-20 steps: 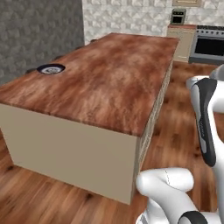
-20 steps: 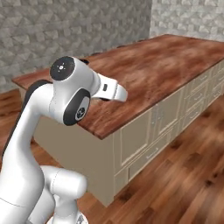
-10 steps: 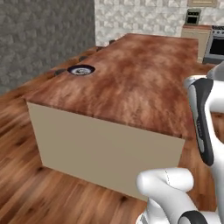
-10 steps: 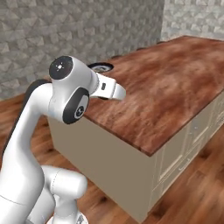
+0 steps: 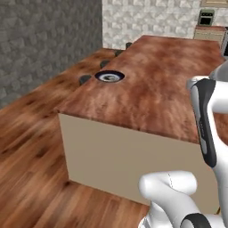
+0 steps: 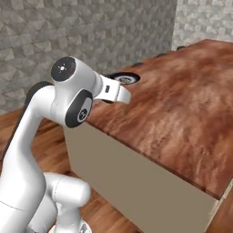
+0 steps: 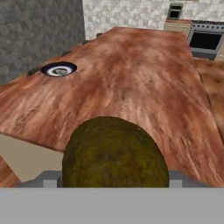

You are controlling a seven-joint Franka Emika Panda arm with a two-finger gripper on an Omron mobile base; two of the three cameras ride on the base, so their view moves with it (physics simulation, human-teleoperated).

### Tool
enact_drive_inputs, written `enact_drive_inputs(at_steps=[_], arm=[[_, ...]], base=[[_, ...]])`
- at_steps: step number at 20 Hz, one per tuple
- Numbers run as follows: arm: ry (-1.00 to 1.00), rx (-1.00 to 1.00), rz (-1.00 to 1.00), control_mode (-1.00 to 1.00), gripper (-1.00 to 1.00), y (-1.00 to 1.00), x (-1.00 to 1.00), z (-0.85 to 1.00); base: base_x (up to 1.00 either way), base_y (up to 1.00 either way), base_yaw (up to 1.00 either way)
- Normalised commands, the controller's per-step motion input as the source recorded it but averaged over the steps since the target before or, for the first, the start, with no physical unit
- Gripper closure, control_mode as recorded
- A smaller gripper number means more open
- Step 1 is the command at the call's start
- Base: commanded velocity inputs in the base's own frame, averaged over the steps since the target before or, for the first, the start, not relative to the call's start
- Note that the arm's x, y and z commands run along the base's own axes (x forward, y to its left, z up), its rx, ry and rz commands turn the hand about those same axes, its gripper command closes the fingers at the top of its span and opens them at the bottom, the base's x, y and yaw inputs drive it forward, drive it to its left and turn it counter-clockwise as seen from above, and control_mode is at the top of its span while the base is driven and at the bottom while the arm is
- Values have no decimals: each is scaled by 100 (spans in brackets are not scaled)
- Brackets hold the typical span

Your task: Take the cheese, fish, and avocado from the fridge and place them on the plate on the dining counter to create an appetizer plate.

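A dark brown-olive avocado sits large at the bottom of the hand view, with my gripper shut on it; the fingers are mostly hidden behind it. The dining counter has a reddish-brown wood-grain top and beige sides, and its near corner is just ahead of me. The small dark plate with a paler ring lies near the counter's left edge, well ahead and left of the gripper. Nothing lies on the plate. The cheese, fish and fridge are out of view.
Dark stools stand along the counter's far left side. A stove with a black oven door stands beyond the counter's far end, below a pale tiled wall. A grey stone wall runs on the left, over brown wooden floor.
The base has driven, so both base views have shifted: the counter's near corner and the plate now sit closer and more central. The arm's pose looks unchanged.
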Motion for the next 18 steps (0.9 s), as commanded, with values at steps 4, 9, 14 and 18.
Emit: enact_drive_inputs(at_steps=[4,9,14,18], arm=[[0,0,0,100,100,0,0,0],[0,0,0,100,100,0,0,0],[0,0,0,100,100,0,0,0],[0,0,0,100,100,0,0,0]], base=[[36,100,-13],[31,100,-13],[31,100,-19],[30,100,-21]])
